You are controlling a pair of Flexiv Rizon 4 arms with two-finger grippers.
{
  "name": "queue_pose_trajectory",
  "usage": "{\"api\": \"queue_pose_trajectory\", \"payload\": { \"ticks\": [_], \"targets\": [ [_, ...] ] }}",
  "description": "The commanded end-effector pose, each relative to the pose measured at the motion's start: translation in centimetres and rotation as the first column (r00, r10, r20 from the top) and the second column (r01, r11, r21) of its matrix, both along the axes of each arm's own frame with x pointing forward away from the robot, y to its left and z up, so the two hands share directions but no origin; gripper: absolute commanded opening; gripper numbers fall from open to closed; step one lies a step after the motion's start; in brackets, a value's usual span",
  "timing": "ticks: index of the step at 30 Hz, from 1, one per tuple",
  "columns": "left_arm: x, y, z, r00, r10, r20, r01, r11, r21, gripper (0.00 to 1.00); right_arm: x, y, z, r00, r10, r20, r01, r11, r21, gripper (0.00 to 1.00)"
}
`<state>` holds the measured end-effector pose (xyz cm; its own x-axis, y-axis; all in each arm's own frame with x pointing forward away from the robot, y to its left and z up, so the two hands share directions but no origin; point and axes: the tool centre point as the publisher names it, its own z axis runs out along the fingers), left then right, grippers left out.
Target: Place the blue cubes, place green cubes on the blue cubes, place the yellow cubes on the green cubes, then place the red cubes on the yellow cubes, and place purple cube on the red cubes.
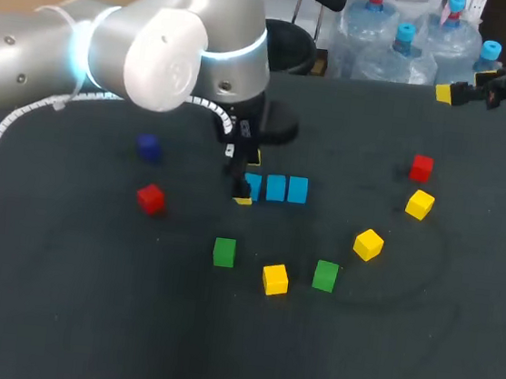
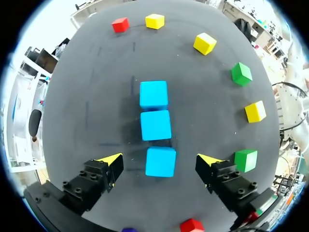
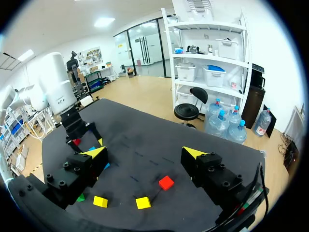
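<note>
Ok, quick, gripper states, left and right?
Left gripper: open, straddling the nearest blue cube, not touching it.
Right gripper: open, holding nothing.

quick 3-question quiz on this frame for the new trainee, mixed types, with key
1. True or false: the left hand is shut.
2. How many blue cubes stand in the row?
3. Where are the green cubes? A: on the table. B: on the blue cubes. C: in a hand.

Key: 1 false, it is open. 2 three. 3 A.
</note>
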<state>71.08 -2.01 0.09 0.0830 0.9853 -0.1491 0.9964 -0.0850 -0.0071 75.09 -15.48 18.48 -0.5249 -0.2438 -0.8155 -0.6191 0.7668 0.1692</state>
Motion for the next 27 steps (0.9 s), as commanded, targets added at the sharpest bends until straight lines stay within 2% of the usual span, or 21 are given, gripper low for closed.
{"api": "queue_pose_trajectory", "payload": {
  "ticks": [1, 9, 12, 15, 16, 17, 27],
  "targets": [
    [0.23, -0.10, -0.36, 1.000, -0.003, -0.006, 0.003, 1.000, 0.010, 0.78, 0.02, 0.03, -0.05, 1.000, 0.000, 0.001, 0.000, 1.000, 0.000, 1.00],
    [0.26, 0.02, -0.86, 1.000, 0.001, -0.024, -0.001, 1.000, 0.025, 0.52, 0.02, 0.03, -0.05, 1.000, 0.000, 0.001, 0.000, 1.000, 0.000, 1.00],
    [0.29, 0.01, -0.91, 1.000, 0.005, -0.018, -0.005, 1.000, 0.029, 0.36, 0.02, 0.03, -0.05, 1.000, 0.000, 0.001, 0.000, 1.000, 0.000, 1.00],
    [0.35, -0.01, -0.92, 1.000, 0.011, -0.013, -0.011, 1.000, 0.029, 0.15, 0.02, 0.03, -0.05, 1.000, 0.000, 0.001, 0.000, 1.000, 0.000, 1.00],
    [0.38, -0.04, -0.93, 1.000, 0.013, -0.010, -0.013, 1.000, 0.028, 0.05, 0.02, 0.03, -0.05, 1.000, 0.000, 0.001, 0.000, 1.000, 0.000, 1.00],
    [0.38, -0.05, -0.93, 1.000, 0.015, -0.006, -0.015, 1.000, 0.026, 0.00, 0.02, 0.03, -0.05, 1.000, 0.000, 0.001, 0.000, 1.000, 0.000, 1.00],
    [0.14, -0.12, -0.98, 1.000, 0.011, -0.010, -0.011, 1.000, 0.028, 0.00, 0.02, 0.03, -0.05, 1.000, 0.000, 0.001, 0.000, 1.000, 0.000, 1.00]
  ]
}}
